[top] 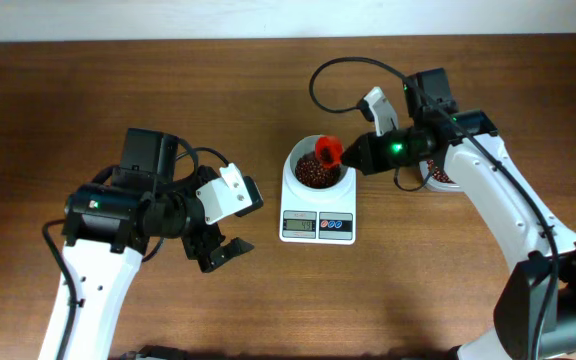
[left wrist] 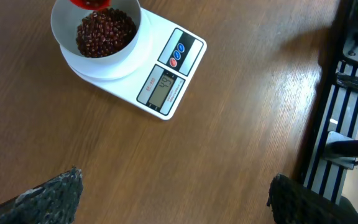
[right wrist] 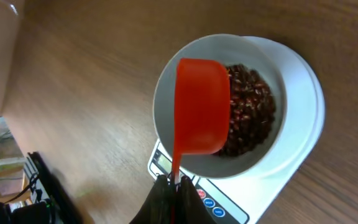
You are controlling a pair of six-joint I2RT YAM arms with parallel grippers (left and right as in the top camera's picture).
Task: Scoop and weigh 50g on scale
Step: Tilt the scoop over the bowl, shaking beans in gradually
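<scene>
Red scoop point(right wrist: 201, 106) in closed right end effector point(right wrist: 174, 190), over scale point(right wrist: 306, 106)

The right pincer point(top: 352, 153) grips a red scoop point(top: 329, 152) over the bowl point(top: 292, 162) of beans point(top: 313, 176) on the scale point(top: 317, 226). The left pincer point(top: 222, 254) hangs spread above the tabletop point(top: 168, 80).

Soft, even light falls from above on the table point(top: 268, 310), leaving only faint, fuzzy shadows beneath the arms. The white top of the scale point(left wrist: 166, 81) is bright without burning out. In the left wrist view the scale is crisp, while the left fingers point(left wrist: 48, 199) at 7 and 5 o'clock are dark blurs. The right wrist view is softer. Its wood washes out pale toward 10 o'clock, the red scoop point(right wrist: 201, 106) shows dull highlights, and the right fingers point(right wrist: 157, 205) at 6 o'clock are murky and unfocused.
</scene>
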